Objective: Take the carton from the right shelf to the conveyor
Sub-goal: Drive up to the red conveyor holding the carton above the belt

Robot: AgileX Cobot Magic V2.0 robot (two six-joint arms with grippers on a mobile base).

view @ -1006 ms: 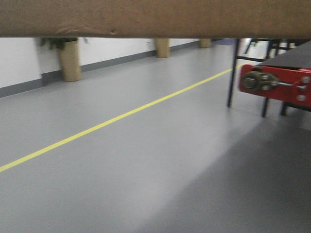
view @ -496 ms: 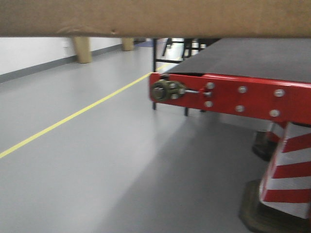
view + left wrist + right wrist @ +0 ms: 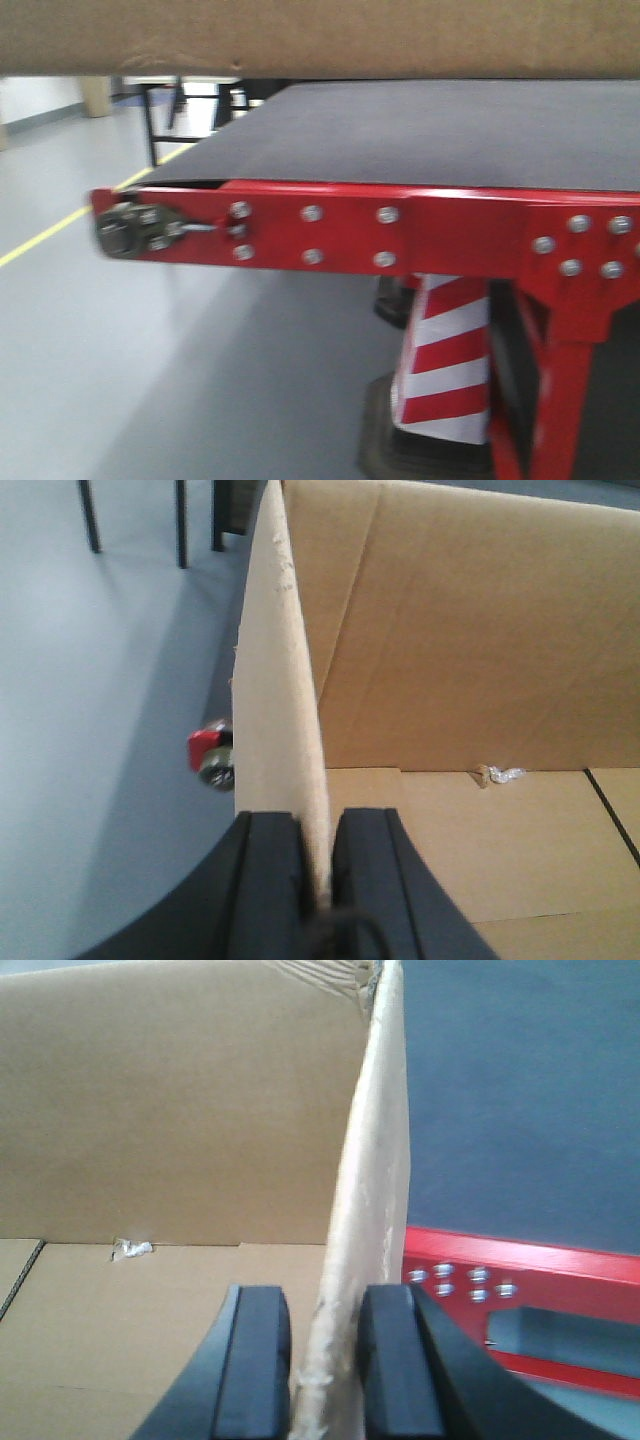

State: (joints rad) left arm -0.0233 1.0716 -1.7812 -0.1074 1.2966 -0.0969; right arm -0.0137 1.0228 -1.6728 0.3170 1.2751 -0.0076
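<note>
Front view. Across the top edge, the brown underside rim of the carton (image 3: 320, 35), hanging clear of everything below. Beneath and beyond it, the conveyor (image 3: 330, 235): red side frame with silver bolts, dark belt (image 3: 450, 130) stretching away on top. Under the frame, a red-and-white striped support leg (image 3: 445, 370) on the grey floor (image 3: 150, 380); far left, a yellow floor line (image 3: 40, 240). No contact to be seen between carton and belt. Carton bottom apparently above belt level; from here, impossible to tell how far over the belt.

Left wrist view. Clamped on the carton's upright side wall, the left gripper (image 3: 318, 825): one black finger outside, one inside, cardboard sandwiched between with no gap. To the right, the open carton interior, bare but for a small scrap of tape (image 3: 497, 774) at the bottom fold. Past the outer wall, floor and a red tip of the conveyor's end.

Right wrist view. Pinched the same way on the opposite wall, the right gripper (image 3: 325, 1300), wall edge crumpled and frayed between its fingers. Just beyond that wall, belt and bolted red frame below.

Progress, as a judgement: pick-up from the right shelf done, with no shelf in any view and the carton aloft in both grippers at the conveyor's end. Left to do: bring it fully over the belt, lower until seated, release both walls, draw back.
</note>
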